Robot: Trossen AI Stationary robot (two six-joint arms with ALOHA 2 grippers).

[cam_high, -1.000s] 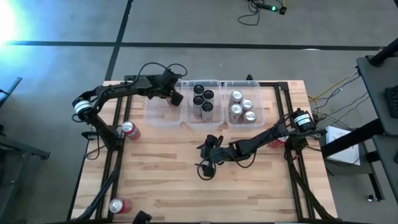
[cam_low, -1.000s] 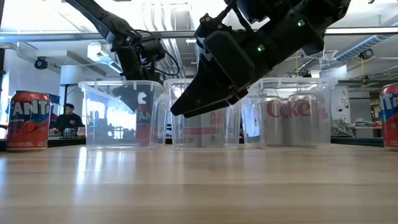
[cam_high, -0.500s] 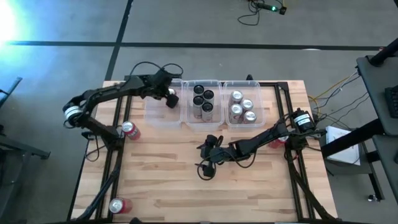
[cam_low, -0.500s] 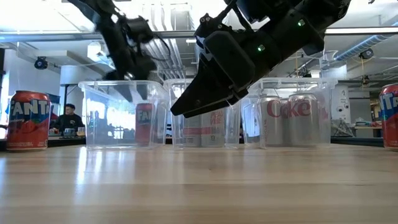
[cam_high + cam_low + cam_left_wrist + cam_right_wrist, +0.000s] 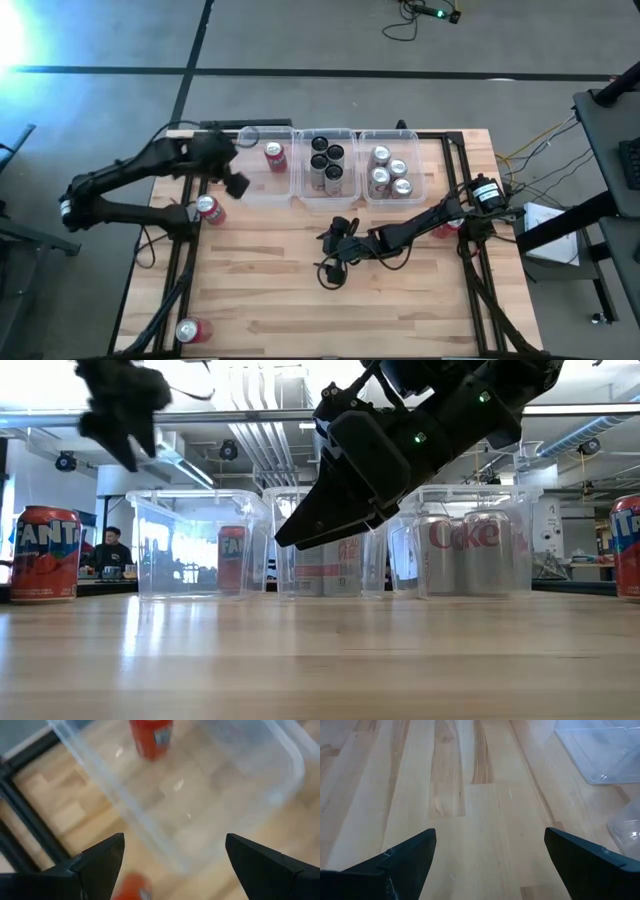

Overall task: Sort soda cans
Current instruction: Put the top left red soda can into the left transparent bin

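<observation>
We see a wooden table (image 5: pixel 330 290) carrying three clear plastic bins in a row along its far edge; the left bin (image 5: pixel 262 183) holds one red can (image 5: pixel 274 157) standing upright near its far right corner, the middle bin (image 5: pixel 326 192) holds the black cans (image 5: pixel 326 158) packed together, and the right bin (image 5: pixel 420 190) holds the silver cans (image 5: pixel 389 171), which the low view shows lettered in red. The left arm (image 5: pixel 120 180) reaches from the table's left side, and its left gripper (image 5: pixel 232 178) hangs above the near left edge of the left bin; its fingers (image 5: pixel 102 862) stand wide apart with nothing between them, and its wrist view looks down into the bin to the red can inside. The right arm (image 5: pixel 430 222) stretches from the right edge toward the table's middle; the right gripper (image 5: pixel 338 243) hovers over bare wood just in front of the middle bin, fingers (image 5: pixel 405 862) spread wide and empty. Three more red cans stand outside the bins; one (image 5: pixel 208 208) sits by the table's left edge, near the left gripper; another (image 5: pixel 190 330) stands at the near left corner; a third (image 5: pixel 446 224) shows partly under the right arm near the right edge.
</observation>
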